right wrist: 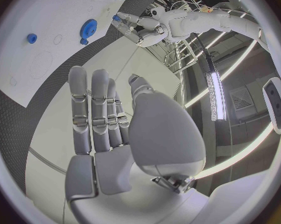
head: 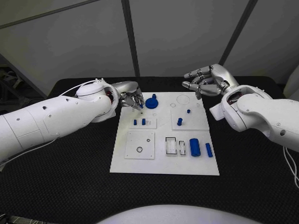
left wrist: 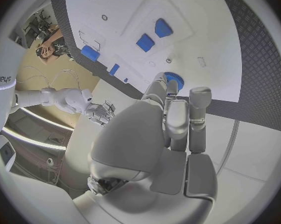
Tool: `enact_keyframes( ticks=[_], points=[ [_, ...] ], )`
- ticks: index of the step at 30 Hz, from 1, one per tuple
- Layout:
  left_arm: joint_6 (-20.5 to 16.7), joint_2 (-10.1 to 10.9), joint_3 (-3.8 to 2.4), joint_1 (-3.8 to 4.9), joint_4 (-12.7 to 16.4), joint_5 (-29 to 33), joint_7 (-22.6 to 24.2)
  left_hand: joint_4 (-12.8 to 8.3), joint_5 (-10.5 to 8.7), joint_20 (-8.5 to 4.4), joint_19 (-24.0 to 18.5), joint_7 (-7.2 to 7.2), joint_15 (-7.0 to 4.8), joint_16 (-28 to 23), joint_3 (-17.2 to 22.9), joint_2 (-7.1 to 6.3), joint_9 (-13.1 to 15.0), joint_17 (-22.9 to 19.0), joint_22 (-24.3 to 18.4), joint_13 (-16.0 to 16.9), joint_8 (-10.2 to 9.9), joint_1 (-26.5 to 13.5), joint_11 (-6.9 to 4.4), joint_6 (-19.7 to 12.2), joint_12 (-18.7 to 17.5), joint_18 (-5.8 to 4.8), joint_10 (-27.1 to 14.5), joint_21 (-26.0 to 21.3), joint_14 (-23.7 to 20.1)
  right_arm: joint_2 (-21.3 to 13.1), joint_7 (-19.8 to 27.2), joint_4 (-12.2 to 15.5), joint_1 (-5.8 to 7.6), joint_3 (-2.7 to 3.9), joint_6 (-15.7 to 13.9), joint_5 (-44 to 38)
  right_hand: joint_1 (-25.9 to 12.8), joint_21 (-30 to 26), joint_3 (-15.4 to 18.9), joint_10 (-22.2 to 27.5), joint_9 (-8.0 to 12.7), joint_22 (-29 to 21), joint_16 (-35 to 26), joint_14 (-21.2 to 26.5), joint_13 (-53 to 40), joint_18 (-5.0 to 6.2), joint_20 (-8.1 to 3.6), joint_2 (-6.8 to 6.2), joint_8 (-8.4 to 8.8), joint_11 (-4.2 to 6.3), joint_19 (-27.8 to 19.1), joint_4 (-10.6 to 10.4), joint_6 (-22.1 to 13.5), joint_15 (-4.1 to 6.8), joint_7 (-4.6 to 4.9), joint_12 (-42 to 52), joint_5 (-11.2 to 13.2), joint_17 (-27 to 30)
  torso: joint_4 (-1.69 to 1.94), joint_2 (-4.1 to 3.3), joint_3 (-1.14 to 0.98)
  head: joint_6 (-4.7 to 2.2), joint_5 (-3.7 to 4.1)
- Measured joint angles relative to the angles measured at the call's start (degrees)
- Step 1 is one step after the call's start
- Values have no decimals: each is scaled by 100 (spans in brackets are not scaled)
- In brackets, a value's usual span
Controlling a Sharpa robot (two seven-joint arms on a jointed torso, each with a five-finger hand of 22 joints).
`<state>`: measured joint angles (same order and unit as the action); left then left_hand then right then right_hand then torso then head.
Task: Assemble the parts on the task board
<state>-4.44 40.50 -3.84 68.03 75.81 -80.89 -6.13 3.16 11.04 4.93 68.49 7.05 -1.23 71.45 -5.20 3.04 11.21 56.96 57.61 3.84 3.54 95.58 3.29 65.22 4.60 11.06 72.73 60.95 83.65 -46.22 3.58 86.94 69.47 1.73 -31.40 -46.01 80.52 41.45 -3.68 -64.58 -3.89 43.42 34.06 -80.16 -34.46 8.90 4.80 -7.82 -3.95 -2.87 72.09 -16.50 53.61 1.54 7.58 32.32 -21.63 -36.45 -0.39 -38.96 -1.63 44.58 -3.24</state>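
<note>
The white task board [head: 166, 161] lies in the middle of the black table. A blue gear [head: 152, 102] sits near its far left corner, and my left hand [head: 131, 99] hangs just beside it with fingers pointing down at the board. In the left wrist view the fingertips [left wrist: 168, 87] end right at the gear [left wrist: 173, 79], with a small blue peg held. My right hand [head: 204, 79] hovers over the board's far right corner, its fingers [right wrist: 93, 109] stretched out and empty. Small blue pegs [head: 139, 122] stand in the left block, another peg [head: 180, 121] in the right one.
Two blue cylinders [head: 195, 147] lie at the board's right side, beside rectangular slots [head: 171, 145]. A square plate with a small ring hole [head: 139, 149] sits near left. Black table [head: 68, 177] runs wide around the board.
</note>
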Motion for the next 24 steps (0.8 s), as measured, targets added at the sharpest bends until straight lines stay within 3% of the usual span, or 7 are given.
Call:
enact_keyframes(
  ticks=[12,24],
  points=[
    [129,-24,2,-152,-90,26,-92,16,-27,0,0,0,0,0,16,-23,-9,-23,-1,-5,-1,-23,0,0,0,0,0,0,0,4,-1,-2,0,0,4,0,0,0,0,0,0,-1,0,0,-1,1,0,0,0,0,0,0,0,0,0,0,0,1,-19,-7,-1,12,-14],
    [146,-128,-5,-196,-206,39,-111,16,-27,0,0,1,0,0,16,-24,-2,-41,-10,-5,12,-22,0,-2,0,0,0,0,0,18,-2,-6,0,0,6,0,0,0,0,0,0,-1,0,0,-1,0,0,0,0,0,0,0,0,0,0,0,0,2,-19,-7,-2,26,1]
  ],
)
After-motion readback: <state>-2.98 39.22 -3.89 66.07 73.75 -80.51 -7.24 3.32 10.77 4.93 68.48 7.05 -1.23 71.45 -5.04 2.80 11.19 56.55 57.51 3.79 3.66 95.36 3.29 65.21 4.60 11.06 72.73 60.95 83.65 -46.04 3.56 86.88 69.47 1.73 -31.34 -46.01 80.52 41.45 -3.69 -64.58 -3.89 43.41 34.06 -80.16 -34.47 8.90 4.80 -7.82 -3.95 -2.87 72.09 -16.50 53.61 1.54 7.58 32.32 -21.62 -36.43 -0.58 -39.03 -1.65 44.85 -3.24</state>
